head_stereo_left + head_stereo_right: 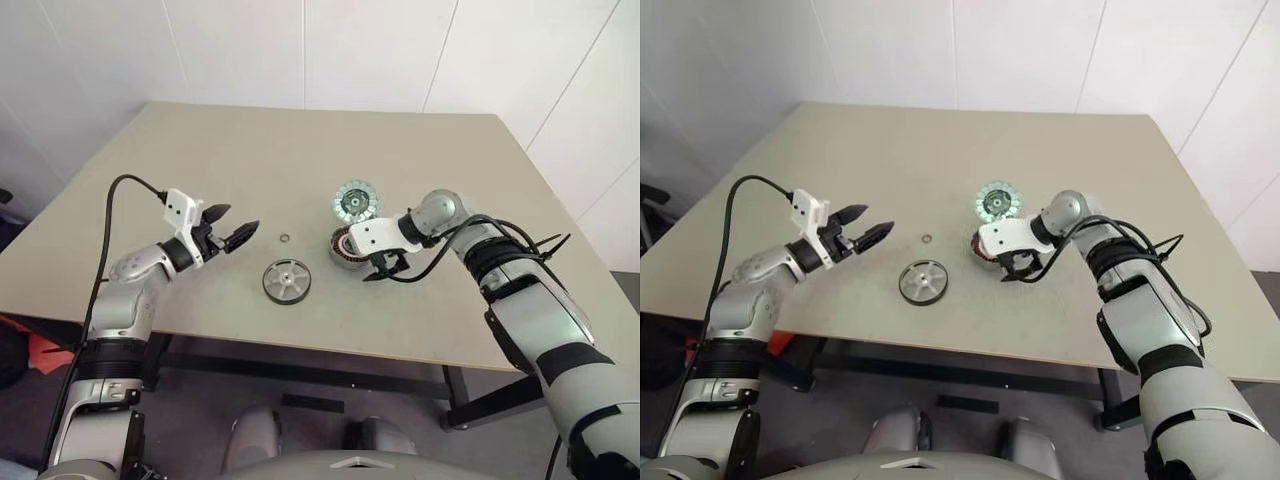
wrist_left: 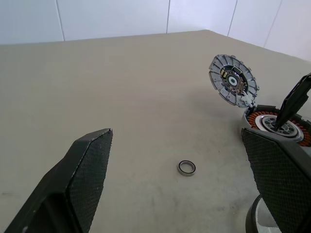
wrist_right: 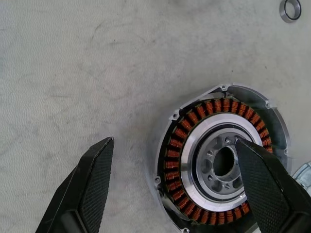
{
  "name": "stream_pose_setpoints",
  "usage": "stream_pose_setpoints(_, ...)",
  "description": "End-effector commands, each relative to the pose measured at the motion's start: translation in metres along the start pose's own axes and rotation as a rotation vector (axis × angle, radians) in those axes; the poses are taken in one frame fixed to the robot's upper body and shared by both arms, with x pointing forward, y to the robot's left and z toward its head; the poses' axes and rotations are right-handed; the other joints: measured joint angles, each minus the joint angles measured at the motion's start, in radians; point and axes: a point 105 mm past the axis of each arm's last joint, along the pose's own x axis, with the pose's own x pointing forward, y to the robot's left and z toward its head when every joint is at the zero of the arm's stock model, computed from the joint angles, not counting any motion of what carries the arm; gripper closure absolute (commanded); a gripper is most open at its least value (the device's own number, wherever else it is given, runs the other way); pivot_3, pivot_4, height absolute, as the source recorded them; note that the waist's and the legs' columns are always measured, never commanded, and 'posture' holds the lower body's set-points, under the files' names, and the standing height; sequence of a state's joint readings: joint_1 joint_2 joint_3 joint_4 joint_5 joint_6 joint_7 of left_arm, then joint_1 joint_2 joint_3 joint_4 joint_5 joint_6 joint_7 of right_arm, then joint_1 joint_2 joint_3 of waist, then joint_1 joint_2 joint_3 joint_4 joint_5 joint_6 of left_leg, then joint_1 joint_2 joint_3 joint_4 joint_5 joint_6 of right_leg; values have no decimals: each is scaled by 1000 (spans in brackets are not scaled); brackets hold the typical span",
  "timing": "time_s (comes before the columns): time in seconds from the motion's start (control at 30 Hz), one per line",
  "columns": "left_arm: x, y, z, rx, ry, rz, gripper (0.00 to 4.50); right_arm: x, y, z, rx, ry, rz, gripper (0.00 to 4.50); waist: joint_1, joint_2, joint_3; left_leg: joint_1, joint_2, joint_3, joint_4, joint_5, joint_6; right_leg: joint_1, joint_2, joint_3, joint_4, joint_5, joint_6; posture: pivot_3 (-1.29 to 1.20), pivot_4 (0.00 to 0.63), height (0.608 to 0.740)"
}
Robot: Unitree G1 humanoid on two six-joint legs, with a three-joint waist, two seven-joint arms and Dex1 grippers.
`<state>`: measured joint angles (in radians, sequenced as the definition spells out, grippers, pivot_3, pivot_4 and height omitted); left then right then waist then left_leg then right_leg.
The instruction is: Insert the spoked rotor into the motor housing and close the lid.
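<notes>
Since my right hand (image 1: 385, 268) hangs wide open and empty right over the motor housing (image 3: 221, 160), the spoked rotor (image 1: 287, 281) lying flat nearer the desk's front edge is closer to my equally open left hand (image 1: 232, 227).

Copper-orange windings ring the grey motor housing (image 3: 221, 162); the lid (image 2: 233, 80) shows pale segments; black cross-hatched fingers (image 3: 85, 189); beige table (image 1: 250, 160).

Beige table (image 1: 250, 150) on black legs against white panelled walls (image 1: 300, 50).
</notes>
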<state>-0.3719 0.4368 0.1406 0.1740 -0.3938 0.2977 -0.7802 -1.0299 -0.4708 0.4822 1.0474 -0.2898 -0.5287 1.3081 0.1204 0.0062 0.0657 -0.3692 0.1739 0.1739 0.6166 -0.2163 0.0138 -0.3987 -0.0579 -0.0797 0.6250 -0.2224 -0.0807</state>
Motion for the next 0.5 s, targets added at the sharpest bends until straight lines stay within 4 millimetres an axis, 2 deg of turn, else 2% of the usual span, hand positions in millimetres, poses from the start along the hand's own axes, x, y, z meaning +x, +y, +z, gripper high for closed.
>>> stream_pose_setpoints(0.03, 1, -4, 11, 31, -29, -13, 0, -17, -13, 3, -25, -2, -59, 28, -1, 0, 0, 0, 0, 0, 0, 0, 0, 0, 0, 0, 0, 0, 0, 0, 0, 740)
stream_pose_setpoints(0.33, 1, -3, 10, 31, -21, -11, 0, -9, -4, 5, -41, -19, -39, 28, -3, 0, 0, -1, 0, 0, 0, 0, 0, -1, 0, 0, 0, 0, 0, 0, 0, 740)
stream_pose_setpoints(0.4, 0, -3, 9, 32, -19, -10, 0, -15, -12, 10, -76, -19, -75, 28, -3, 0, 0, -1, 0, 0, 0, 0, 0, -1, 0, 0, 0, 0, 0, 0, 0, 740)
stream_pose_setpoints(0.5, -1, -4, 7, 30, -14, -10, 0, -31, -29, 38, -150, -85, -136, 28, -6, 0, 0, -1, 0, 0, 0, 0, 0, -2, 0, 0, 0, 0, 0, 0, 0, 740)
